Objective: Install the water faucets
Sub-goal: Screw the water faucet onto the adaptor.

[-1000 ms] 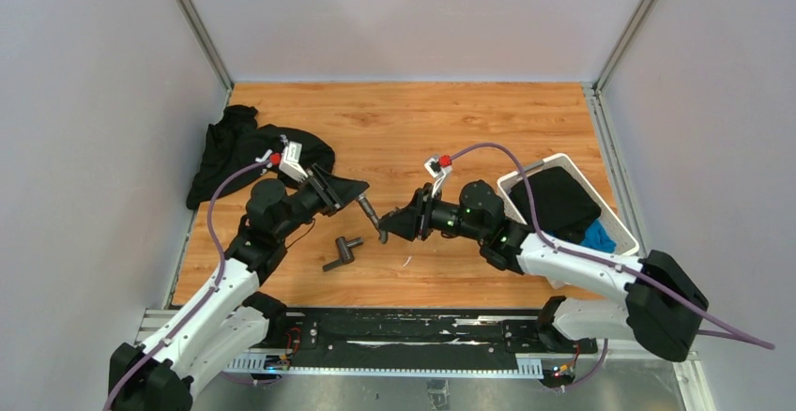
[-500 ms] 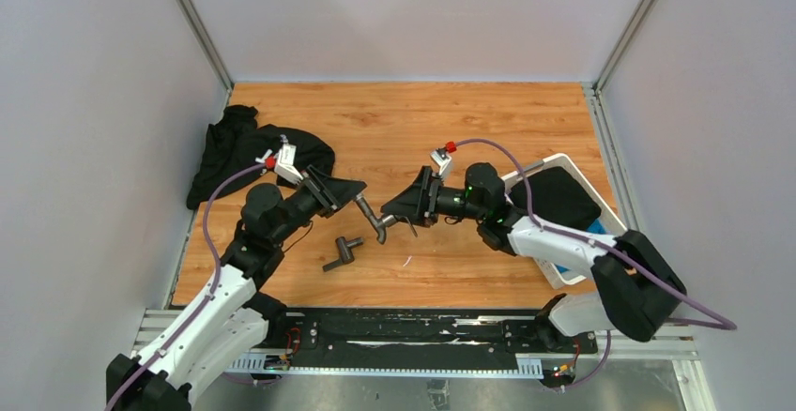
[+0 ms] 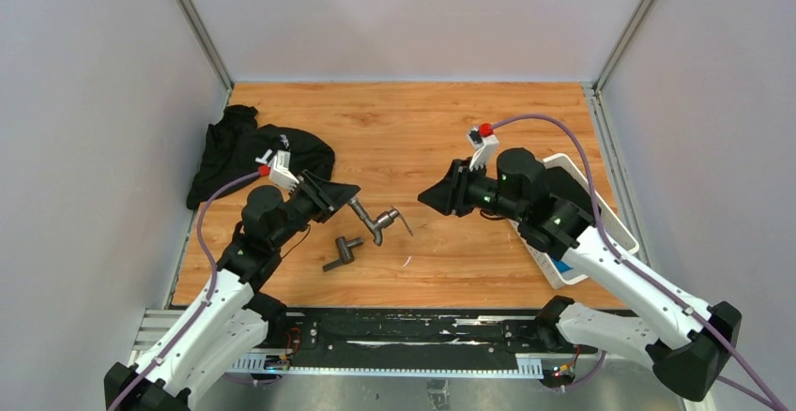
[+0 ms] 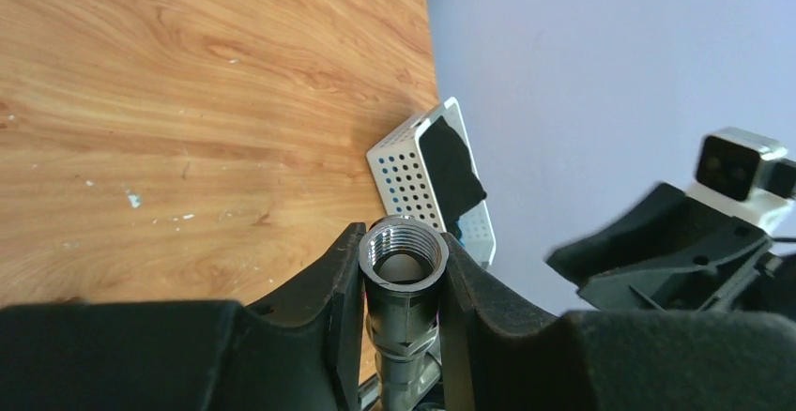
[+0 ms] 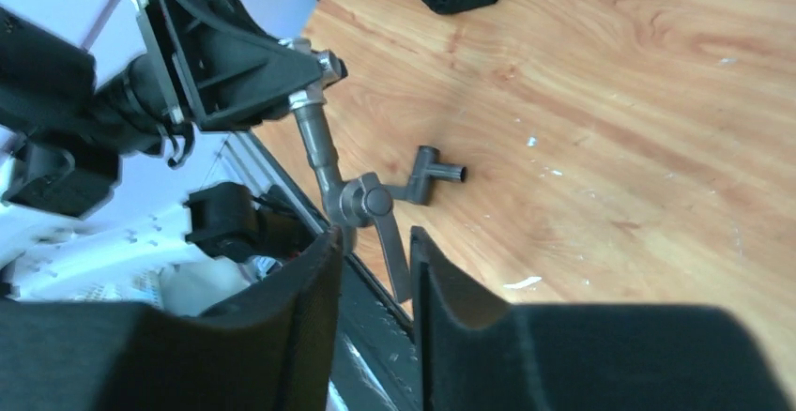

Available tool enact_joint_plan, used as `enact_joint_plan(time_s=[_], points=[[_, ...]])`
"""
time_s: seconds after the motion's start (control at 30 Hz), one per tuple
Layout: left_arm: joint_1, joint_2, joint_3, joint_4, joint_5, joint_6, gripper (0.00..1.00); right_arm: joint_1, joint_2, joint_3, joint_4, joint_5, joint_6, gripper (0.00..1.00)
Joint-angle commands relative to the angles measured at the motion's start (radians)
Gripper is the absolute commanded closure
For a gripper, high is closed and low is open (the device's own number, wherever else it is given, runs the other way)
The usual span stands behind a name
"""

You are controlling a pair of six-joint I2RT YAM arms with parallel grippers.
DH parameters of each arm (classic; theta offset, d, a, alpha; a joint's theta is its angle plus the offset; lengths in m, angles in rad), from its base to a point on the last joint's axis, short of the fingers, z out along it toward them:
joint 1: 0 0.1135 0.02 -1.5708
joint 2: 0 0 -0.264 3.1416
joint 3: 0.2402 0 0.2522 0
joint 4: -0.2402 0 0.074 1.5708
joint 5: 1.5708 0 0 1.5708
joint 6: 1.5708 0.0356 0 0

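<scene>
Above the table [image 3: 469, 129], your left gripper [image 3: 349, 196] is clamped on the faucet [image 3: 376, 220] at its threaded stub, lever end free. Your right gripper [image 3: 428, 198] hangs nearby — jaws slightly parted, empty. Assembly step, I judge: next, fetch the tee fitting [image 3: 343, 252] lying below — align it squarely.

On the desk [image 3: 422, 120], a cloth garment [image 3: 225, 153] lies bunched toward the far left, against the left edge. A basket [image 3: 619, 219] sits at the right edge with a piece of cloth [image 4: 452, 165] in it. Between them, left of centre, a faucet [image 3: 375, 220] hangs above the desk, its threaded pipe end between the left fingers [image 4: 319, 289] and its lever end pointing right. A tee fitting [image 3: 344, 252] lies on the desk just nearer than the faucet. The right fingers [image 3: 441, 197] sit to the faucet's right, apart from it and to the left of the basket.
</scene>
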Motion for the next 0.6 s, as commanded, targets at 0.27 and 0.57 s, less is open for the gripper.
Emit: enact_joint_plan(time_s=[0.27,0.57], points=[[-0.002,-0.007,0.06,-0.023,-0.045,-0.019,1.0,0.28,0.203,0.273,-0.282,0.196,-0.286,0.77],[-0.002,-0.017,0.07,-0.025,-0.033,-0.042,1.0,0.275,0.42,0.254,-0.203,0.378,-0.29,0.79]])
